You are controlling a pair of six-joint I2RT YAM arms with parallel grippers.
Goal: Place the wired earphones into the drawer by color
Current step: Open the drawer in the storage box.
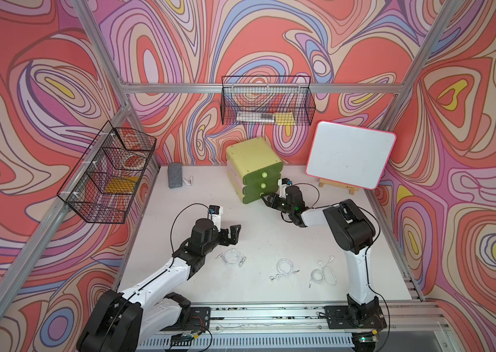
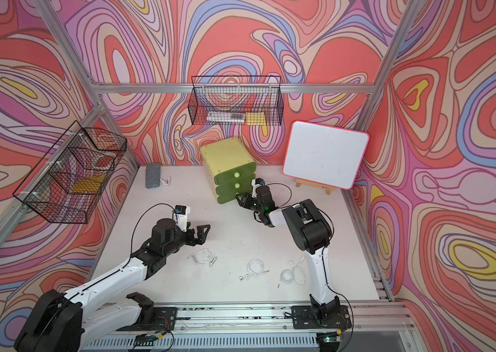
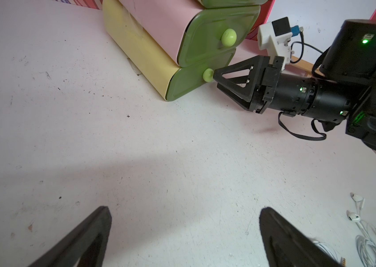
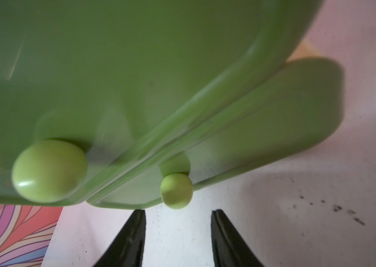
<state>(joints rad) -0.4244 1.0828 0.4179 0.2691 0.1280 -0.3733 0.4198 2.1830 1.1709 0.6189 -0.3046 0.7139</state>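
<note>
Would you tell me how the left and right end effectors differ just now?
The left end effector is spread wide; the right end effector is opened less. The left hovers over bare table near white earphones; the right points at the bottom drawer's knob. Both are empty.

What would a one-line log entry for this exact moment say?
right gripper: open, at bottom drawer knob | left gripper: open, above table | drawers: all shut | white earphones: three on table

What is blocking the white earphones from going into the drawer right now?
The drawer unit itself: all three green fronts look shut. The right gripper sits at the bottom knob, jaws apart, not gripping. The white earphones lie out front.
</note>
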